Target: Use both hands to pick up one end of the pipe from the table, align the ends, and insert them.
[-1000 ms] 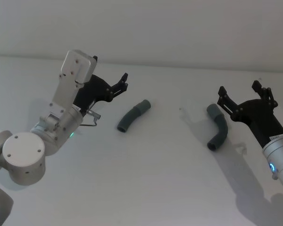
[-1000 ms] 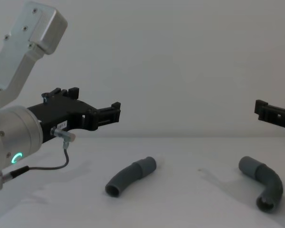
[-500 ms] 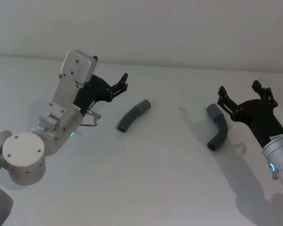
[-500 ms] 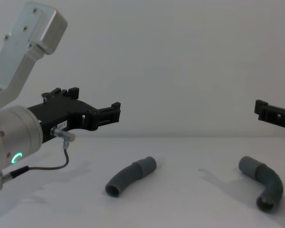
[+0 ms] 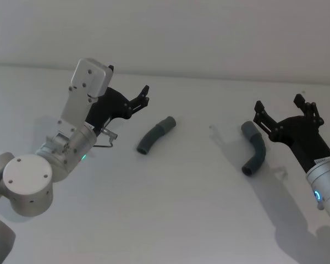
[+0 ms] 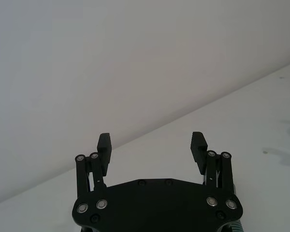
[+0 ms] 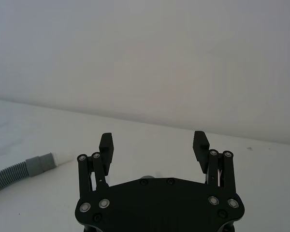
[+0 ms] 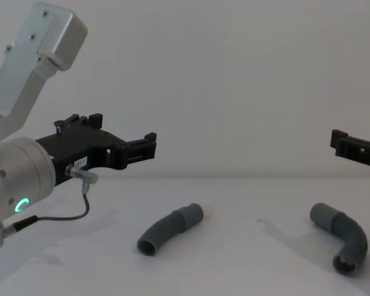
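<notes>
Both pipe bits are lying flat on the worktop (image 5: 181, 209), well apart from each other. The left pipe piece (image 5: 155, 134) (image 8: 169, 229) is a gentle curve near the middle, and in the chest view its round mouth faces the camera. The right pipe piece (image 5: 254, 148) (image 8: 342, 243) bends harder, more like an elbow. Neither one is being touched. The left pincer (image 5: 145, 94) (image 8: 149, 147) (image 6: 151, 145) hangs above the worktop just up and left of the left pipe piece, spread wide with nothing in it. The right pincer (image 5: 279, 103) (image 7: 153, 140) sits just beside the right pipe piece, on its right, also wide open and empty; in the chest view it's cut off by the frame edge (image 8: 351, 148). The right wrist view catches a ribbed hose (image 7: 19, 170) with a smooth cuff, chopped off at the edge, and I can't tell which piece it is. There's a small white label (image 8: 80, 162) on the left pincer's body, but the writing is too tiny to read. A green ring light (image 8: 21, 205) glows on the left arm, and a thin cable (image 8: 80, 211) loops under it.
</notes>
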